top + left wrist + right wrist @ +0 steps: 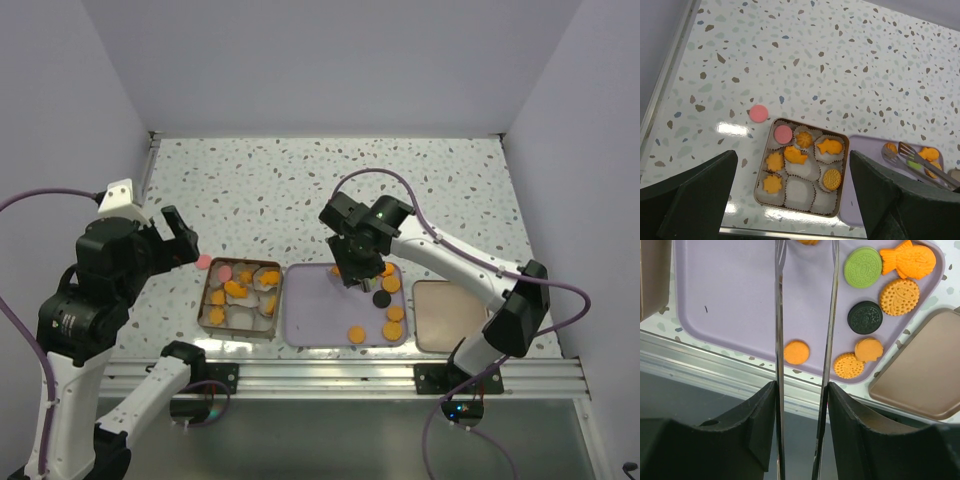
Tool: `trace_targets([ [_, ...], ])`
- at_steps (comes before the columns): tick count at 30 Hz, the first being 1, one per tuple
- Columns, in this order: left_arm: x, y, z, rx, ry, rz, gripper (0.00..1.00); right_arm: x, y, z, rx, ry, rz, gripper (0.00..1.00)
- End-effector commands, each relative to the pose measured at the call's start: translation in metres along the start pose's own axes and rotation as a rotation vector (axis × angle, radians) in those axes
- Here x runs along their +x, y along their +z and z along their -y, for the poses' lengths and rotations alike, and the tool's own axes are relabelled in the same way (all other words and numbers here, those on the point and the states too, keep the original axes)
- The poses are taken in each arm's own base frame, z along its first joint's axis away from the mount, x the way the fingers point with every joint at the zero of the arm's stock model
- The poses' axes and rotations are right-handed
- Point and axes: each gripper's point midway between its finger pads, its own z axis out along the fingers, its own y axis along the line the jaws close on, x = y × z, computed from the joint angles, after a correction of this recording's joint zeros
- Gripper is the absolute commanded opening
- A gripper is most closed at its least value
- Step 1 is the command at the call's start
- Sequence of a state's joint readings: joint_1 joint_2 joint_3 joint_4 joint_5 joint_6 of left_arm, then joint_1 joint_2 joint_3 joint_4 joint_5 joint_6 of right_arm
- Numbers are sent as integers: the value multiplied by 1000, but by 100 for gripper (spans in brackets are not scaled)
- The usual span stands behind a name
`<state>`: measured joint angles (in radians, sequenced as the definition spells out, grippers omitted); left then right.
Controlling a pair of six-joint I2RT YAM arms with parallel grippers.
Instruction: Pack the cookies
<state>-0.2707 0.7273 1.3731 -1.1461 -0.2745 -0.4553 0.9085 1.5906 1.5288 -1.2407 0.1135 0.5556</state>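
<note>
Several orange cookies, a green one (862, 267) and a black one (865, 317) lie on the purple tray (725, 300). My right gripper (802, 390) is shut on metal tongs (779, 315), whose two blades reach over the tray with an orange cookie (807, 241) between them at the frame's top edge. The tin (810, 126) with paper cups holds several orange cookies and a pink one (783, 133). Another pink cookie (758, 113) lies on the table just left of the tin. My left gripper (793, 165) is open and empty, held high to the left of the tin.
The tin's brown lid (447, 315) lies right of the purple tray (315, 315). The tin (206, 300) sits left of the tray near the front rail. White walls enclose the speckled table on three sides.
</note>
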Motion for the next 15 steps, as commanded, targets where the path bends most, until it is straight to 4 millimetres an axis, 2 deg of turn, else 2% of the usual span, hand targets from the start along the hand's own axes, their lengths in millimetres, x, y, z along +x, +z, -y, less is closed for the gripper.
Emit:
trace_targets([
  [1, -10, -7, -2, -3, 18, 31, 100, -5, 3, -1, -9, -1, 21, 46],
  [9, -13, -3, 2, 3, 28, 31, 100, -2, 7, -1, -9, 3, 8, 42],
  [15, -13, -2, 3, 7, 27, 33, 100, -4, -2, -3, -26, 13, 21, 39],
])
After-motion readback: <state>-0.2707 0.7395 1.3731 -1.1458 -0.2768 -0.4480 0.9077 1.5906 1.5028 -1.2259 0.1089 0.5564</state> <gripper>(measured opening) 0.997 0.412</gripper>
